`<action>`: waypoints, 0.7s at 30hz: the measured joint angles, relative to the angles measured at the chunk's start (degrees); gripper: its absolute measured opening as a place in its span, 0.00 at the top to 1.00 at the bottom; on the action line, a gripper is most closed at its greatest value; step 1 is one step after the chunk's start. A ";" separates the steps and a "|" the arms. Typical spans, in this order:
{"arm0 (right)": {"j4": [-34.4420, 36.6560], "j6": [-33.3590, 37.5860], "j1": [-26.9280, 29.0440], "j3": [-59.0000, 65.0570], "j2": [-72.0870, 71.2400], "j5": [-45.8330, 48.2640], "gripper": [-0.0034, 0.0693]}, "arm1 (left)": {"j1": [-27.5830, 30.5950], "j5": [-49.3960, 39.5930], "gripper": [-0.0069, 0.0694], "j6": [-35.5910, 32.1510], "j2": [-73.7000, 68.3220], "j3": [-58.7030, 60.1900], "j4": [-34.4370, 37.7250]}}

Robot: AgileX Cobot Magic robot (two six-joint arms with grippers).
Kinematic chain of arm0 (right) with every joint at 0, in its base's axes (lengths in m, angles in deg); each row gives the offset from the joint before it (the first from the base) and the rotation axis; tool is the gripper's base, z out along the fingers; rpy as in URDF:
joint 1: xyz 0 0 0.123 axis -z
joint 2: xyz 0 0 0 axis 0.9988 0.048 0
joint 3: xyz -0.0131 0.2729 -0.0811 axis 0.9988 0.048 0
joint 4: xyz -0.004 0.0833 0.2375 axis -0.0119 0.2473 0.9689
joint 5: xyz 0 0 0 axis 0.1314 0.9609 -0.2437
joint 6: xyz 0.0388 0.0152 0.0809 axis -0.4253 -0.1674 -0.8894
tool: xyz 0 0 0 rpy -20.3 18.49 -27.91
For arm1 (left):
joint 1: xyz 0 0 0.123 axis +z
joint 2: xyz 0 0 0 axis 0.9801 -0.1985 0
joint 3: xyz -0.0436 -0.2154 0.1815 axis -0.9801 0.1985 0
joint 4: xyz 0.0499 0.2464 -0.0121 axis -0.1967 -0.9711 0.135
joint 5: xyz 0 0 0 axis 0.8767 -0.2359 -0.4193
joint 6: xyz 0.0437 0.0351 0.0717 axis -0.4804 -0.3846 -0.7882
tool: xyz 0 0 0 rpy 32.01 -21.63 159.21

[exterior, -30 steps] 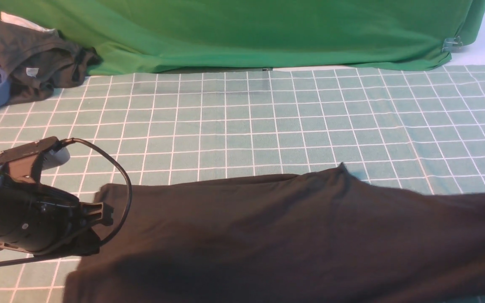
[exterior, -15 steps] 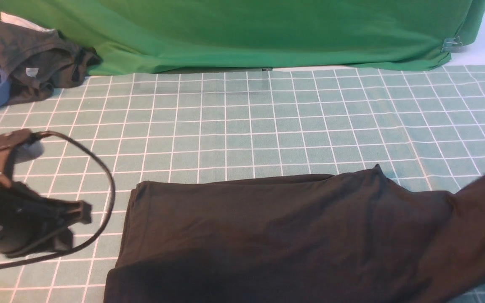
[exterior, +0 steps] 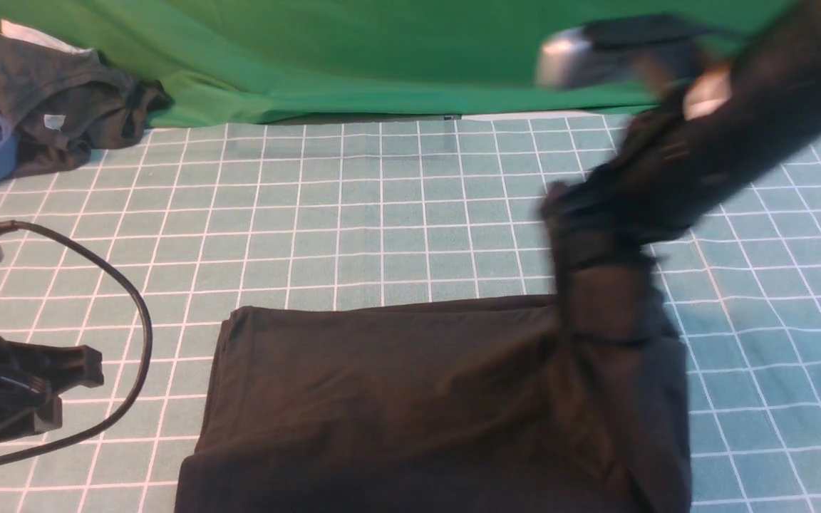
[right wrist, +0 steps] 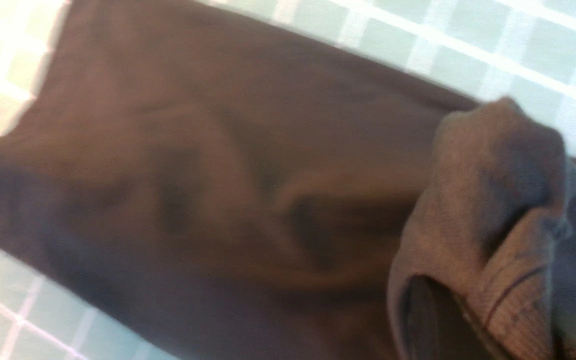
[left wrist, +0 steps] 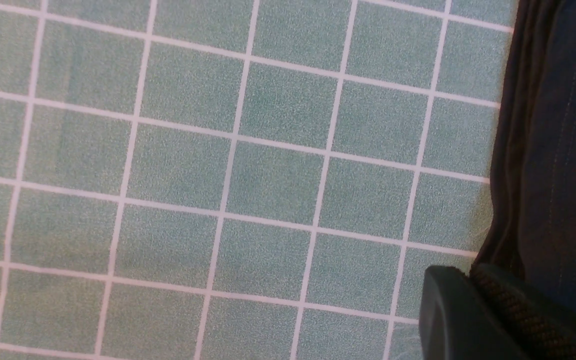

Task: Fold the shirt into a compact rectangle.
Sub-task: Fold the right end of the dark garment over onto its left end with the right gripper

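Shirt (exterior: 396, 385), black long-sleeved cotton: right gripper (exterior: 585, 228) pinches raised right end; left gripper (exterior: 61, 377) closed, empty. Best: lay raised end flat across body, edges aligned.

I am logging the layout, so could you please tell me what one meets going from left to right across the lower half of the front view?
left gripper → shirt, its body lying flat on the checked cloth → right gripper, pinching the shirt's raised right end
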 joint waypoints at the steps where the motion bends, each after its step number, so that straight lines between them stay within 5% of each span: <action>1: 0.23 -0.33 -1.94 -0.97 1.94 -0.74 0.85 | 0.00 0.00 0.90 0.04 0.13 0.00 0.23; 12: 4.70 -2.05 -15.61 -13.71 20.49 -4.13 0.85 | 0.00 -1.08 0.90 0.04 1.80 0.00 1.69; 21: 5.89 -5.06 -18.38 -20.39 28.20 -6.31 0.78 | 0.00 -1.43 0.90 0.04 1.97 0.00 1.74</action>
